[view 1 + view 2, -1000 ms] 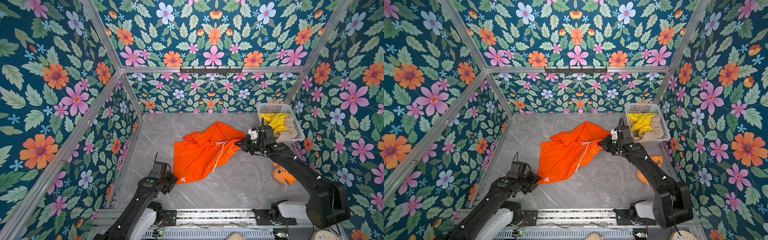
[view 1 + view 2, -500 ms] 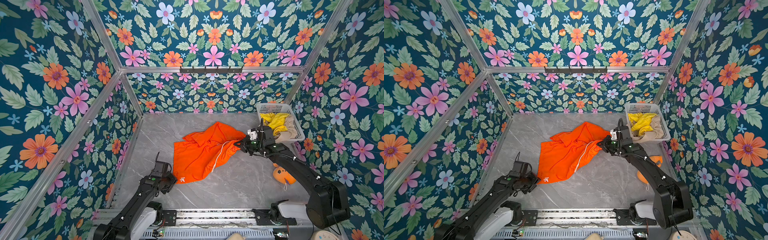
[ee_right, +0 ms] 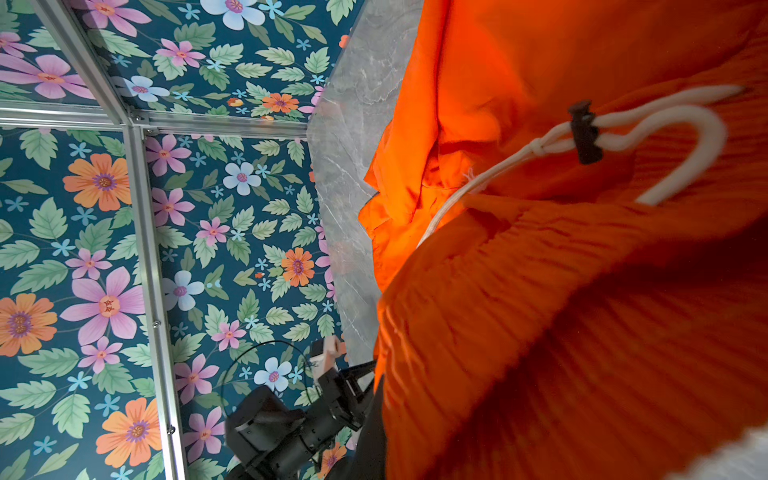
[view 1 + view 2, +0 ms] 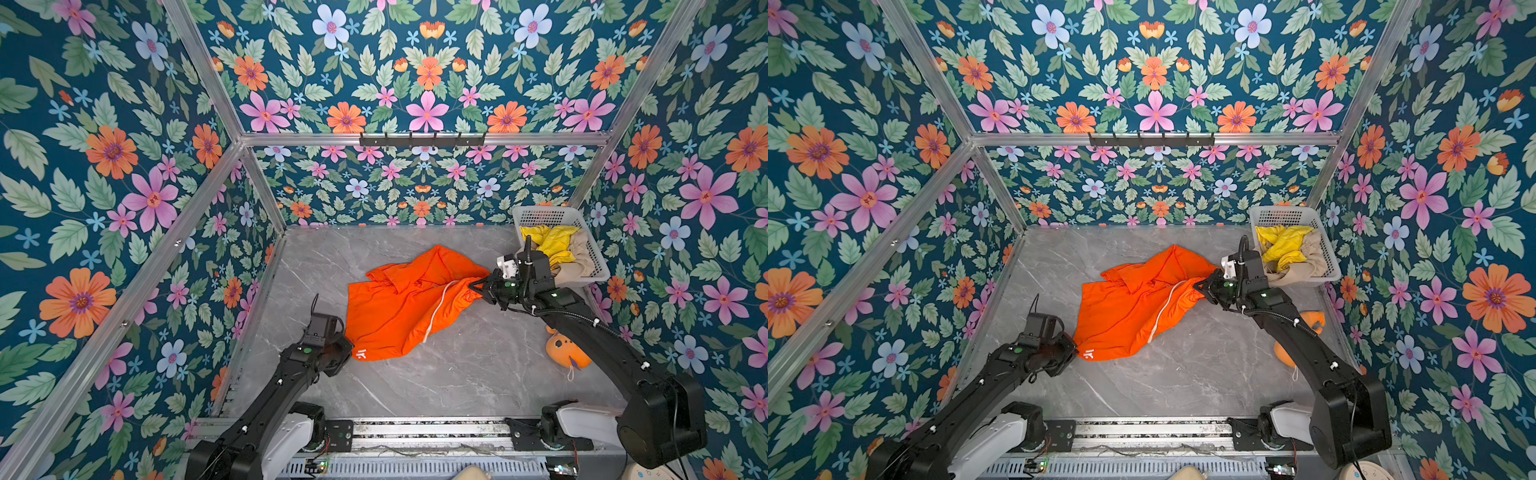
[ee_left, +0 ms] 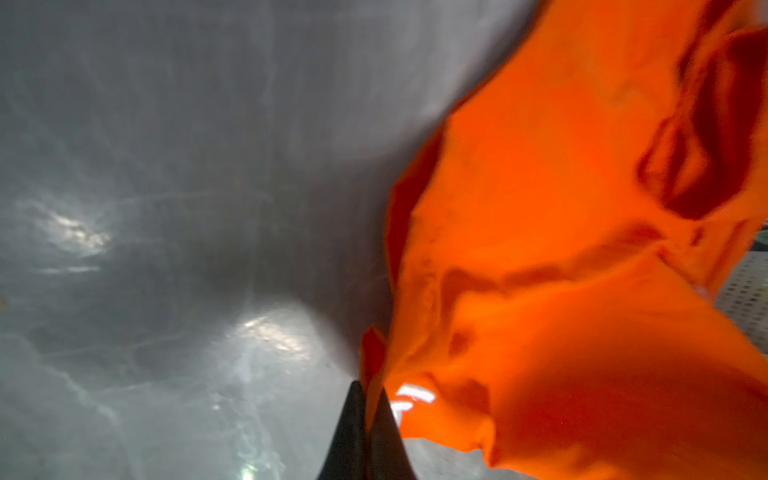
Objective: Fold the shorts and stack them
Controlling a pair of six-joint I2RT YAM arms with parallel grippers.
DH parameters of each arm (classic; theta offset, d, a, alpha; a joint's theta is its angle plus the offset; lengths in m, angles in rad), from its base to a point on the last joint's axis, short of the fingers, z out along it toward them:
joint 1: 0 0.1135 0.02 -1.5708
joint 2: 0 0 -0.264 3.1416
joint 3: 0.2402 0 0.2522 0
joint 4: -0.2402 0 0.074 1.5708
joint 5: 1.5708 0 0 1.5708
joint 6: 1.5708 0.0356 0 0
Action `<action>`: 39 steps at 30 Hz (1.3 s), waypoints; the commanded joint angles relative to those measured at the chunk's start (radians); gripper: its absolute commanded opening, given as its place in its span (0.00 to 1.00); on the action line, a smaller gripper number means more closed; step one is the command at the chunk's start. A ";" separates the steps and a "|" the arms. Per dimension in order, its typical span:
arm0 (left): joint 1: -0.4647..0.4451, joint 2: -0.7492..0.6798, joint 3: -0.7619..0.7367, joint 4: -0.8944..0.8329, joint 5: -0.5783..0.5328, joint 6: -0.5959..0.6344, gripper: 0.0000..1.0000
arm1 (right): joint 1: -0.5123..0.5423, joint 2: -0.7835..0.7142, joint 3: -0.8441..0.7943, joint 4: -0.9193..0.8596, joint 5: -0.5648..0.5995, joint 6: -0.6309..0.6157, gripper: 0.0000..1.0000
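Note:
The orange shorts (image 4: 411, 303) (image 4: 1133, 307) lie crumpled mid-table, white drawstring (image 3: 540, 145) trailing across them. My left gripper (image 4: 349, 347) (image 4: 1075, 347) is at their near left corner; in the left wrist view its tips (image 5: 368, 395) are shut on a fold of orange cloth. My right gripper (image 4: 478, 286) (image 4: 1202, 286) is shut on the ribbed waistband (image 3: 582, 311) at the far right end and holds it slightly raised. The yellow shorts (image 4: 548, 245) and the beige shorts (image 4: 579, 257) sit bunched in the basket.
The white mesh basket (image 4: 540, 214) (image 4: 1283, 216) stands at the back right corner. An orange plush toy (image 4: 567, 351) (image 4: 1285, 353) lies by the right wall under my right arm. Flowered walls close in three sides; a metal rail runs along the front edge.
My left gripper has moved in to the near left corner of the orange shorts and shut on it. The right gripper keeps its hold on the waistband, barely moving.

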 commanded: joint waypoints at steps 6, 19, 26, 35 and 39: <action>0.097 0.103 0.541 -0.362 -0.239 0.343 0.00 | -0.032 0.001 0.286 -0.181 -0.001 -0.045 0.06; 0.403 0.311 1.153 -0.506 -0.123 0.620 0.00 | -0.134 -0.067 0.572 -0.440 -0.077 -0.124 0.05; 0.403 0.276 1.339 -0.553 -0.156 0.623 0.00 | -0.117 -0.230 0.532 -0.479 -0.159 -0.097 0.05; 0.403 0.241 1.581 -0.571 -0.175 0.636 0.00 | -0.117 -0.316 0.665 -0.506 -0.201 -0.063 0.05; 0.400 0.279 1.595 -0.567 -0.202 0.652 0.00 | -0.117 -0.264 0.701 -0.504 -0.214 -0.061 0.04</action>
